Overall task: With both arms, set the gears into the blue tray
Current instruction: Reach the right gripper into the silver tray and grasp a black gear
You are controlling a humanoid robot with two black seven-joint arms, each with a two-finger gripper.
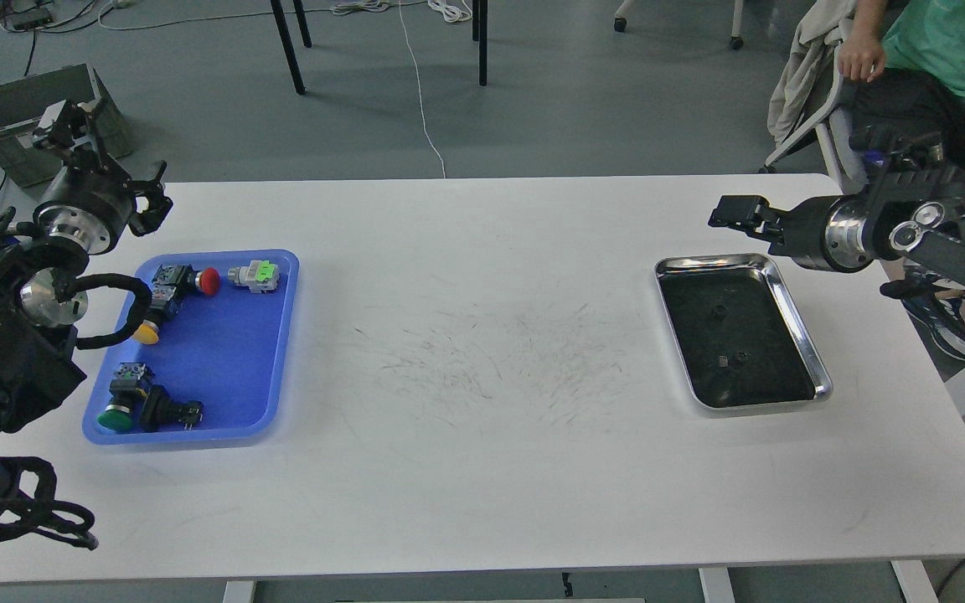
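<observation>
White table spans our view. Both gears lie in the steel tray, well apart from the blue tray. The left gripper is open, but we cannot tell the right one's opening: right gripper hovers just beyond that steel tray, left gripper beyond the blue one. Nothing is picked yet; next, we judge, comes descending onto a gear.

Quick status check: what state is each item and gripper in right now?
Blue tray: on the table, holds push-button switches, no gears.
Steel tray: on the table, holds small dark parts.
Gear: lying in the steel tray, not gripped.
Left gripper: raised behind the blue tray, open.
Right gripper: hovering beyond the steel tray, opening unclear.
</observation>
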